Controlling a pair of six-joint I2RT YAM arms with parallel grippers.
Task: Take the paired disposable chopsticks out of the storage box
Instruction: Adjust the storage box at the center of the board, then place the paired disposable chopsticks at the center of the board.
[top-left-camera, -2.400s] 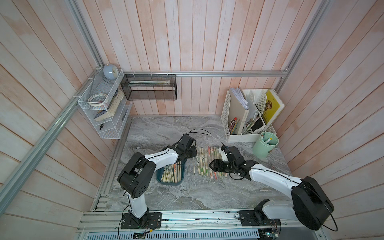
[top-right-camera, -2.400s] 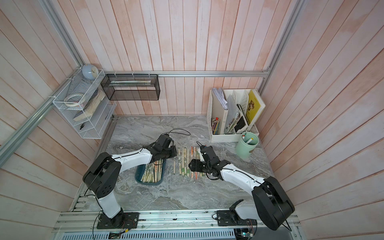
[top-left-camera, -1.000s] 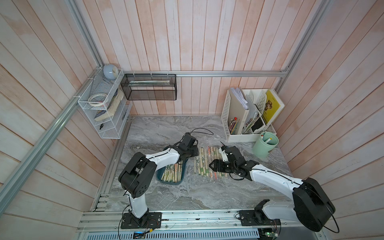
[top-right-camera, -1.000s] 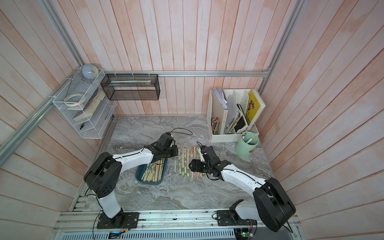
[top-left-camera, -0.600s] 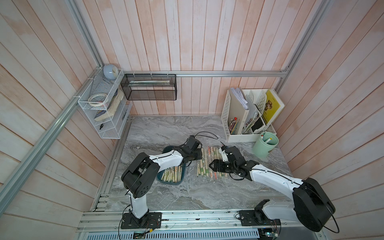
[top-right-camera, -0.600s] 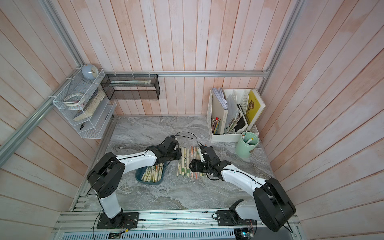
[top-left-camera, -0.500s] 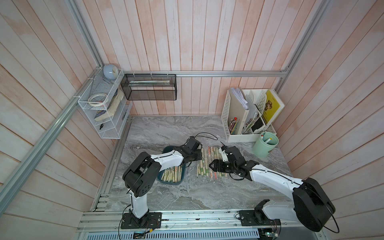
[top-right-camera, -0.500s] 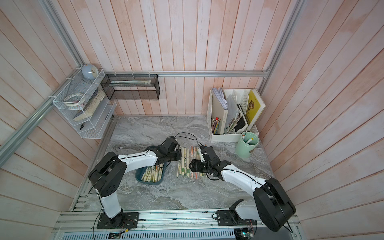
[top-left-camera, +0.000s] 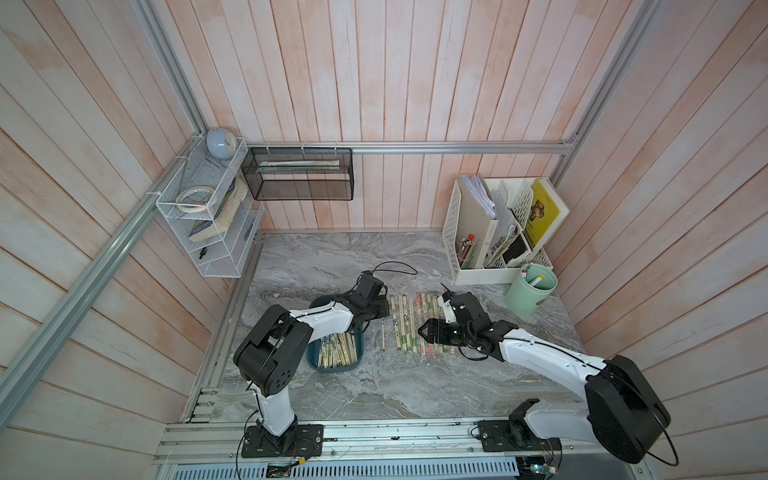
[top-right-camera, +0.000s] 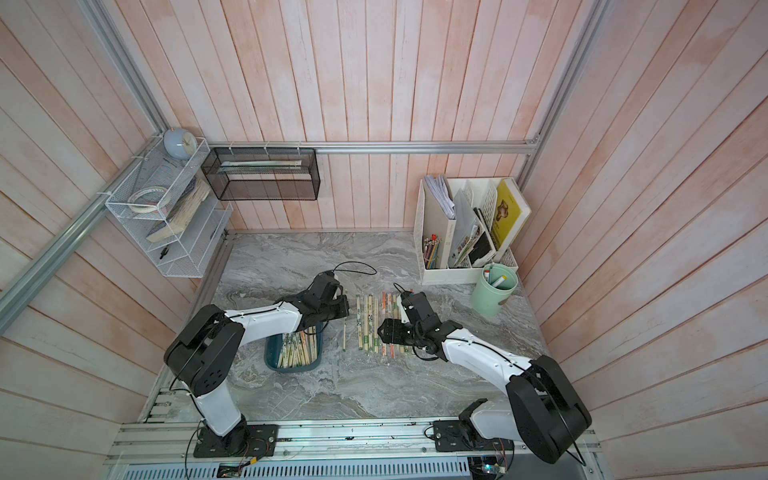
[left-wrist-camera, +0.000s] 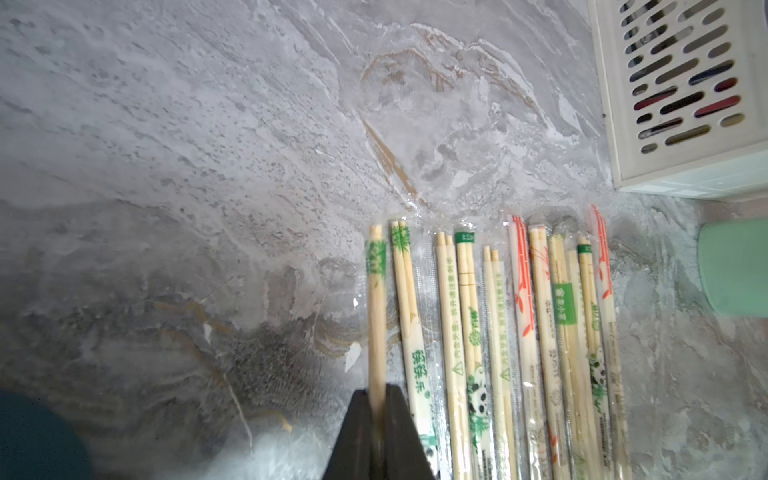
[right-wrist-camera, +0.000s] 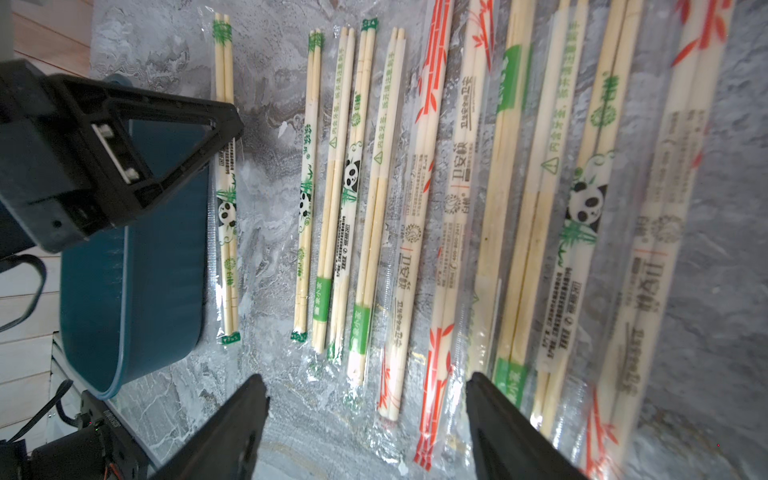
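The storage box (top-left-camera: 311, 360), a dark teal tray, holds several paired disposable chopsticks (top-left-camera: 337, 352) in clear sleeves. A row of more pairs (top-left-camera: 415, 328) lies on the marble to its right. My left gripper (top-left-camera: 380, 312) is shut on one green-printed pair (left-wrist-camera: 377, 307), low at the left end of that row, between box and row (right-wrist-camera: 226, 208). My right gripper (right-wrist-camera: 365, 415) stands open over the near ends of the row, with nothing between its fingers (right-wrist-camera: 245, 415). Both top views show the held pair (top-right-camera: 344, 332) parallel to the row (top-right-camera: 374, 328).
A white perforated file organiser (top-left-camera: 469, 232) and a mint cup (top-left-camera: 530, 297) stand at the back right. A black mesh basket (top-left-camera: 299, 178) and a white wire shelf (top-left-camera: 203, 216) hang on the walls at the back left. The box (right-wrist-camera: 137, 249) sits close beside the left gripper.
My left gripper has stayed near the left end of the row and sunk slightly, carrying one pair. The right arm has stayed still and open.
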